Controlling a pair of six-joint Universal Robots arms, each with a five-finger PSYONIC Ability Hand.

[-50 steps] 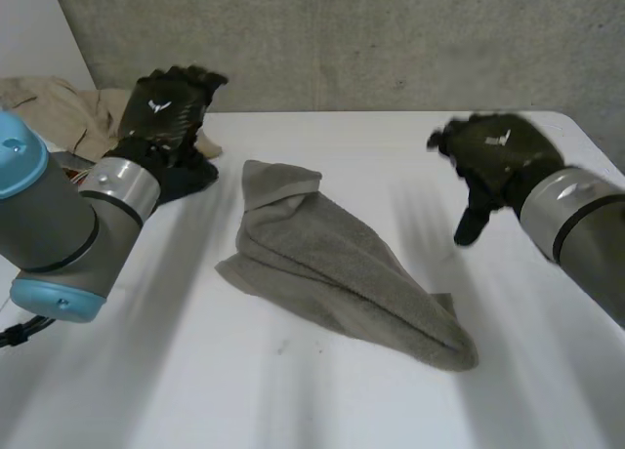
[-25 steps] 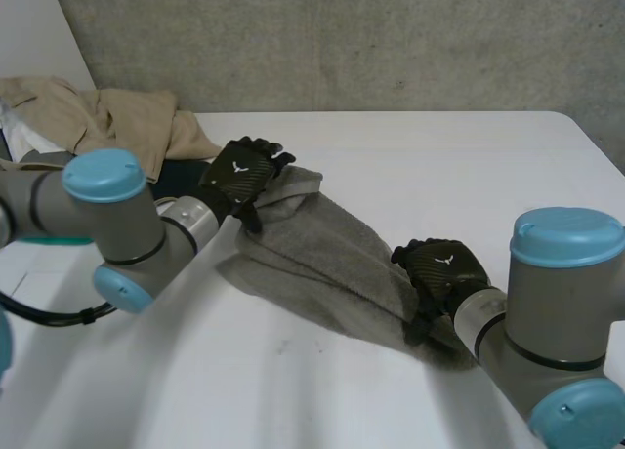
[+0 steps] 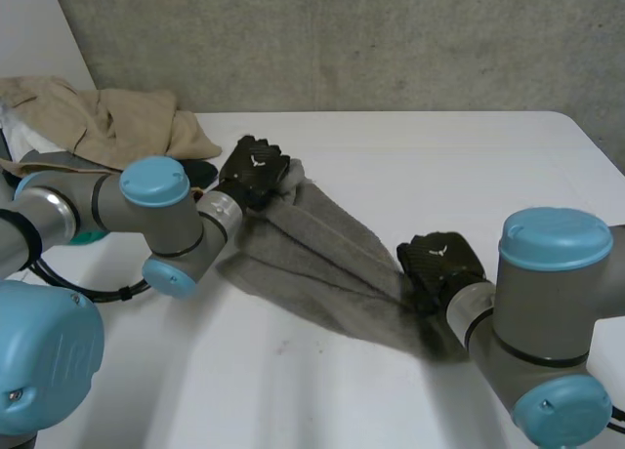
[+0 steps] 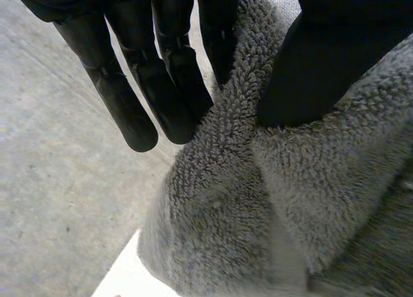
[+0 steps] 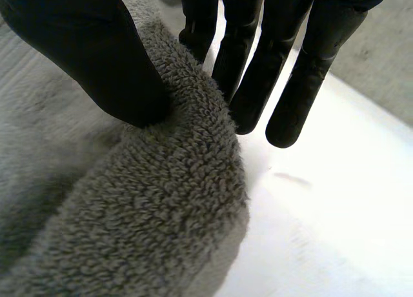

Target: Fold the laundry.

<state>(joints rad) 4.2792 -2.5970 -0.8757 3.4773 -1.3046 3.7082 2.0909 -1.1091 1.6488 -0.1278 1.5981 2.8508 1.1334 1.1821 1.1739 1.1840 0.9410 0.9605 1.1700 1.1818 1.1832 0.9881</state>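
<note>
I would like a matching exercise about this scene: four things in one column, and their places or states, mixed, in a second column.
1 left hand
2 right hand
3 grey towel
4 beige clothes

a stretched between both hands
b pinches the towel's near end
c heaped, held by no hand
d pinches the towel's far end

Pairs: 1-d; 2-b; 3-a; 4-c

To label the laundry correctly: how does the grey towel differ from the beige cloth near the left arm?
The grey towel is stretched out; the beige cloth lies bunched. The left hand and right hand pinch the towel's ends; neither touches the beige cloth. Both are unfolded.
</note>
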